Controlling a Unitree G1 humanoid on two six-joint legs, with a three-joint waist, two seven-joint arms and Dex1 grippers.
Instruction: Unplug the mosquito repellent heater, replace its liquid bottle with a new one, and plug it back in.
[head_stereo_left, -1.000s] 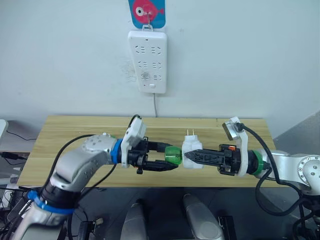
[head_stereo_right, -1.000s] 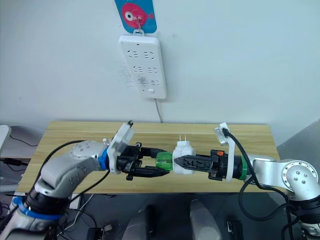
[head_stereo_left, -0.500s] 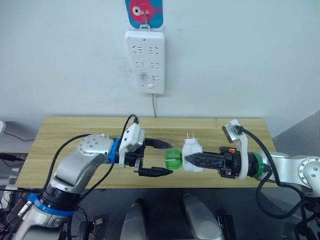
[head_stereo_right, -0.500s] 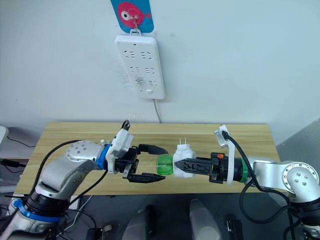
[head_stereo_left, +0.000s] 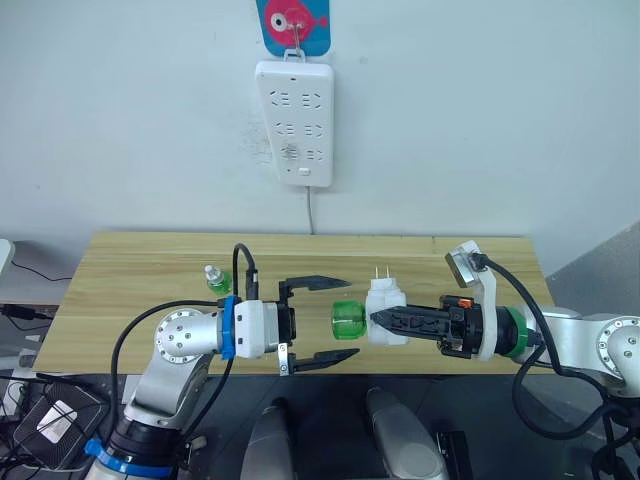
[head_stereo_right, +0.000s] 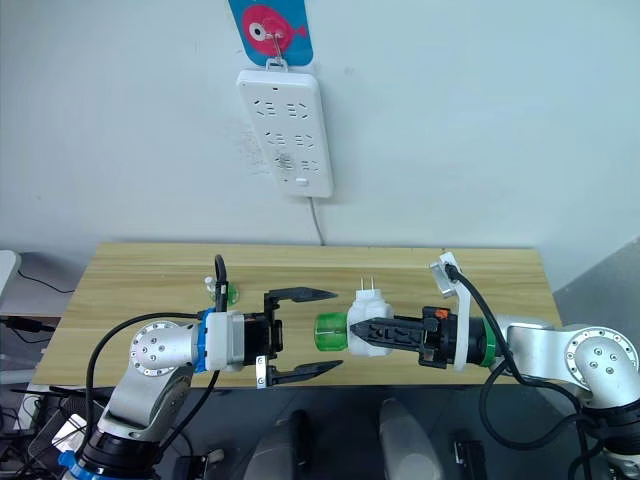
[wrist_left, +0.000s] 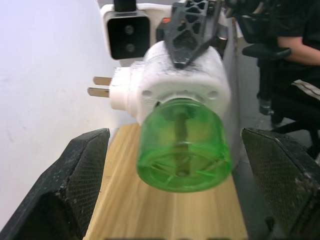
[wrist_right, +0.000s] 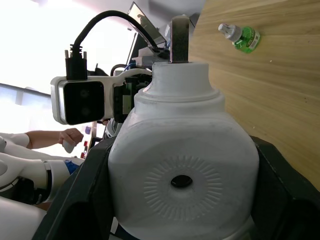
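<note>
Above the wooden bench (head_stereo_left: 130, 260), in the left eye view, our right hand (head_stereo_left: 378, 318) grips the mosquito repellent heater (head_stereo_left: 383, 305) between its two black fingers, holding it in the air near the bench's front edge with its two metal prongs pointing up. Its liquid bottle (head_stereo_left: 347, 320) sits in the heater's end and points toward our left hand (head_stereo_left: 332, 318). That hand stands wide open, one finger above the bottle's level and one below, and neither touches the green plastic. The new one (head_stereo_left: 216, 280), with its white cap, stands on the bench behind our left wrist. A white power strip (head_stereo_left: 295, 122) hangs on the wall beneath a blue and pink hanger (head_stereo_left: 293, 22), its cord running down behind the bench.

From the right eye view we get the same scene, with the capped bottle showing just past the left wrist.

Looking along our left wrist, we see the bottle's green base facing us, a dark wick visible inside it, set into the white heater body with the prongs off to one side. Our own fingertips (wrist_left: 75, 180) stand well apart on either side of it.

Looking along our right wrist, we see the heater's domed, vented face clamped between our fingers, and the capped bottle standing on the wood beyond.
</note>
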